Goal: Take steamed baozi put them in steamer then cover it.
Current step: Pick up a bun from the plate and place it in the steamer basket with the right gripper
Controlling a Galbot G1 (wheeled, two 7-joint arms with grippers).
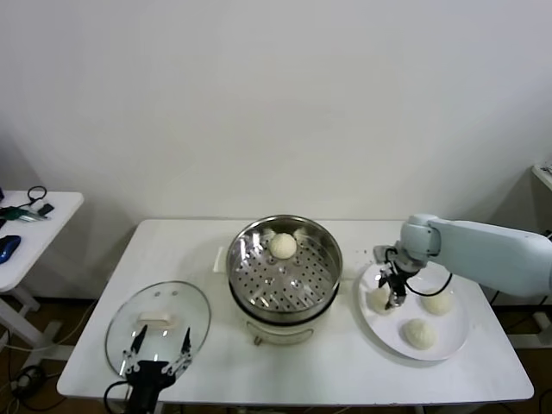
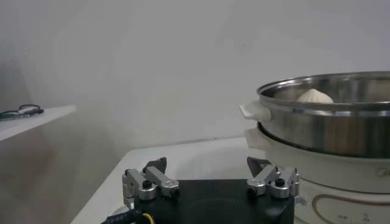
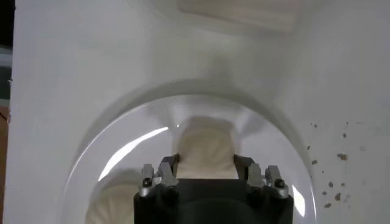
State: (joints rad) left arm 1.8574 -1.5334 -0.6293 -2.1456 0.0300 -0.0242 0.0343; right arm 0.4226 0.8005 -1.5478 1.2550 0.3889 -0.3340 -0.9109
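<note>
The right tool [image 1: 395,291] was down over the left part of the white plate [image 1: 455,338], on the right side of the worktop [image 1: 345,371], with its fingers [image 3: 167,172] drawn in against both sides of 1 steamed baozi [image 3: 206,151]. The right wrist view showed that bun squeezed between the 2 fingers, resting on the plate surface, and part of another bun [image 3: 113,204] just beside it on the same plate. In the head view, 2 more buns lay on the plate: 1 [image 1: 439,302] to the right of the tool and 1 [image 1: 419,333] nearer the front edge, both apart from the tool.

The steamer [image 1: 285,285] stood at the centre of the worktop, uncovered, on its cream-white pot base [image 1: 274,330]. 1 bun [image 1: 282,246] sat on the perforated floor toward the far wall of the basket; the left wrist view showed its top [image 2: 314,95] just above the steel rim.

The cover [image 1: 159,326] lay flat on the near left part of the worktop, handle up, well apart from the steamer. The left tool [image 1: 156,353] hung at the near edge of the cover with its fingers spread wide and nothing between them.

A smaller side table [image 1: 34,235] stood to the far left, with scissors and other small tools on it.
</note>
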